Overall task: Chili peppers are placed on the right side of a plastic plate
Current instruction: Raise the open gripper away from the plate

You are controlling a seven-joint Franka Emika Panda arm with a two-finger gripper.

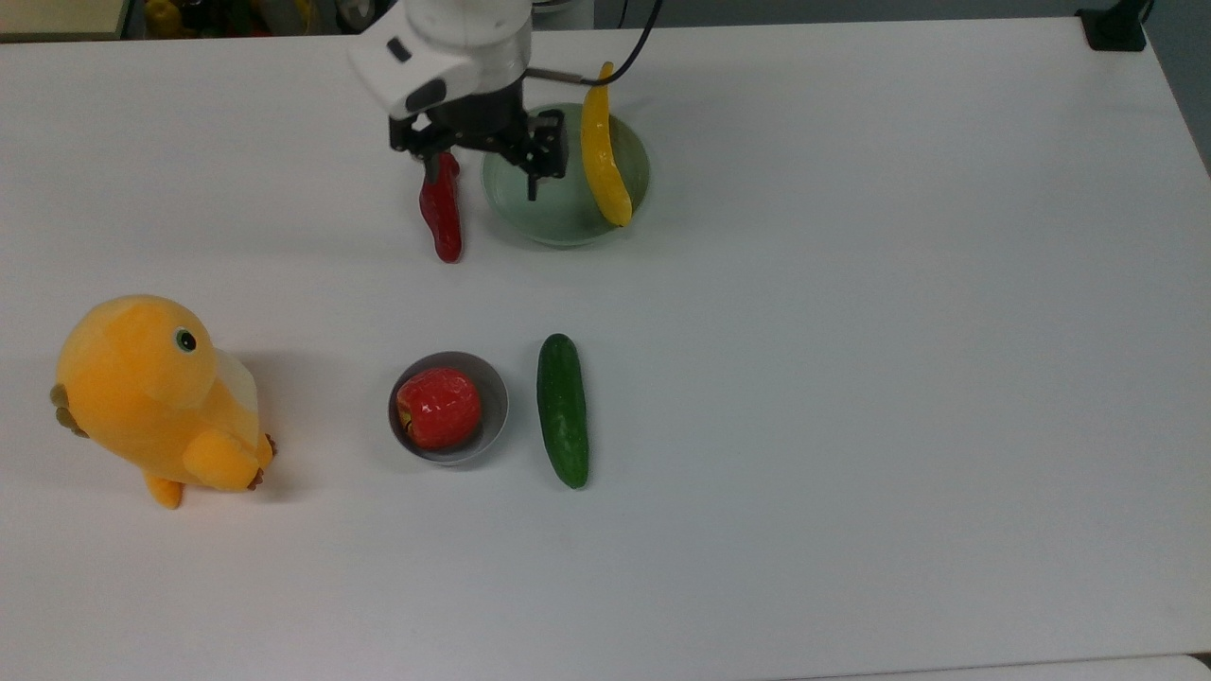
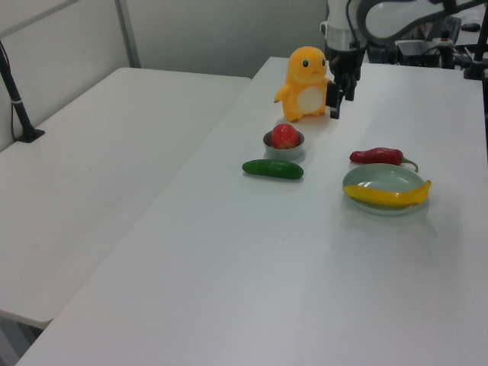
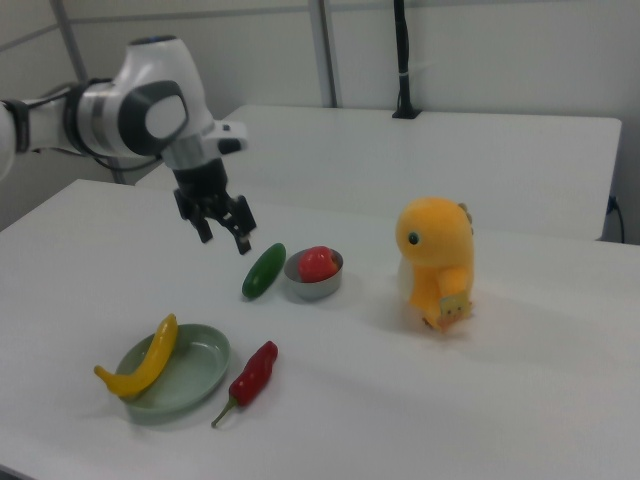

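Note:
The dark red chili pepper (image 1: 442,216) lies flat on the white table, just off the rim of the pale green plastic plate (image 1: 558,206), on the top view's left of it. In the right view the chili pepper (image 3: 255,372) is at the plate's (image 3: 192,378) right side, its green stem toward the camera. My gripper (image 1: 481,175) hangs open and empty, raised well above the table over the chili and the plate's edge. In the left view my gripper (image 2: 341,97) is high in front of the plush toy, far above the chili pepper (image 2: 376,155).
A long yellow curved fruit (image 1: 604,151) rests across the plate. A grey bowl (image 1: 494,383) holding a red apple (image 1: 437,408) stands mid-table beside a cucumber (image 1: 563,410). A yellow plush toy (image 1: 151,397) sits at the top view's left.

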